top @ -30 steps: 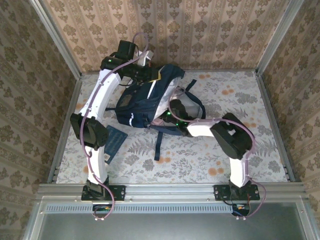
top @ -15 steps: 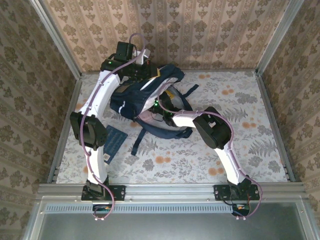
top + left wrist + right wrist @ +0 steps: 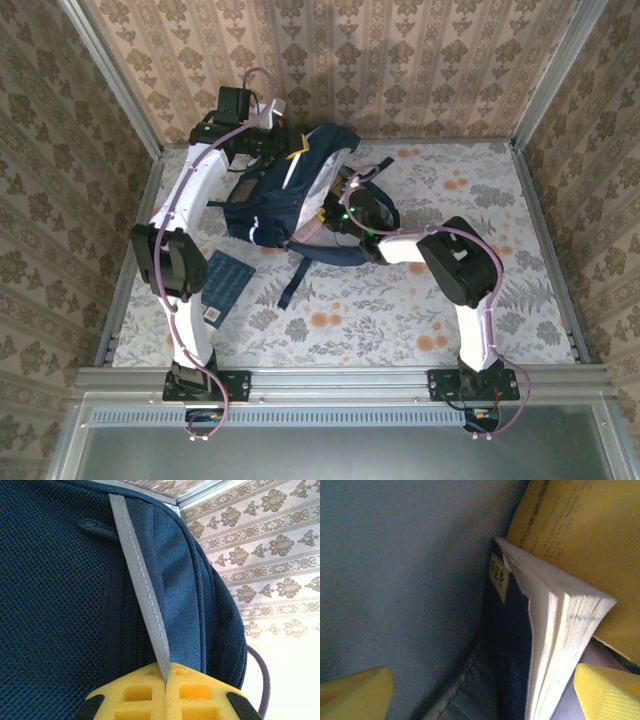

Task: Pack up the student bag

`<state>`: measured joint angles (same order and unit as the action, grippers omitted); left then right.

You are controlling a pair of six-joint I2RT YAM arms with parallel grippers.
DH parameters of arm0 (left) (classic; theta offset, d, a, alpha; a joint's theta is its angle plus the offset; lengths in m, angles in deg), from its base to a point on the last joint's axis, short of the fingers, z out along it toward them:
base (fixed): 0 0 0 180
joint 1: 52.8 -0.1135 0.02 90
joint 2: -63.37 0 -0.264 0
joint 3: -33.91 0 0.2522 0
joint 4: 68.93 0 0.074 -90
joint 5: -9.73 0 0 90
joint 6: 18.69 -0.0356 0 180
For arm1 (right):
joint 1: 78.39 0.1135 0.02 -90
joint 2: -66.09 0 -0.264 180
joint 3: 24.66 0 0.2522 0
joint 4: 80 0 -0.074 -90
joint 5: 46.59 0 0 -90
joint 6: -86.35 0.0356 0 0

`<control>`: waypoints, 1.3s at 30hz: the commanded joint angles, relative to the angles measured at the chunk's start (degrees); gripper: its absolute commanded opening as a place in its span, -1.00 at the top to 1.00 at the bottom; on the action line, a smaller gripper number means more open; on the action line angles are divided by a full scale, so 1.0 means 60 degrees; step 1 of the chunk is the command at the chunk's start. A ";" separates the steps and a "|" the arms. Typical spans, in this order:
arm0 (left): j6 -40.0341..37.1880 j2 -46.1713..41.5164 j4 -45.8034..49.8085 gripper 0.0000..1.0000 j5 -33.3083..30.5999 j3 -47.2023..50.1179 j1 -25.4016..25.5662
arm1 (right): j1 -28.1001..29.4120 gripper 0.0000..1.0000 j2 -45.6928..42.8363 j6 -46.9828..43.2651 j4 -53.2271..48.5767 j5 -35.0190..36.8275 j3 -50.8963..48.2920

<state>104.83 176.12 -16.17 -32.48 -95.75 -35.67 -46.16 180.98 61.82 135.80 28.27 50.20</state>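
Floral table (image 3: 450, 300), wallpapered walls: bag (image 3: 265, 200) sits slightly left of centre, left fingers (image 3: 195, 697) clenched on its grey strip (image 3: 142, 590). Right fingers (image 3: 355, 692) have just spread inside it, prob. letting go of the book (image 3: 545, 630), so one item is packed.

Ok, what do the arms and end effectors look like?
The left arm and right arm have white shells, black joints and lilac cables. Green lights glow at the right wrist. The left end effector has yellow grid-patterned fingers; the right end effector has yellow fingers too.
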 commanded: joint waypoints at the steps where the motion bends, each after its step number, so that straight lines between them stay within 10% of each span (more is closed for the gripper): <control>1: 0.0234 -0.0891 -0.1003 1.00 0.0424 -0.0108 -0.0163 | -0.0226 -0.89 -0.0992 -0.0953 -0.0902 -0.0145 -0.0493; 19: 0.0445 0.0236 -0.1818 1.00 -0.0370 0.0936 0.1806 | -0.0675 -0.62 -0.8752 -0.4159 -0.7176 0.4264 -0.4467; 27: 0.0524 0.1704 -0.1792 0.96 -0.0352 0.0128 0.2917 | -0.0640 -0.62 -1.0800 -0.5141 -0.7889 0.4064 -0.5047; 39: -0.0334 -0.0644 -0.1439 -0.04 -0.0907 0.2327 0.2425 | -0.0609 -0.61 -1.1177 -0.5776 -0.8349 0.3069 -0.4631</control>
<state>105.50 182.04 -24.37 -37.64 -86.22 -18.95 -50.34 114.56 29.63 87.21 49.38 20.54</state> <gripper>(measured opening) 0.510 0.807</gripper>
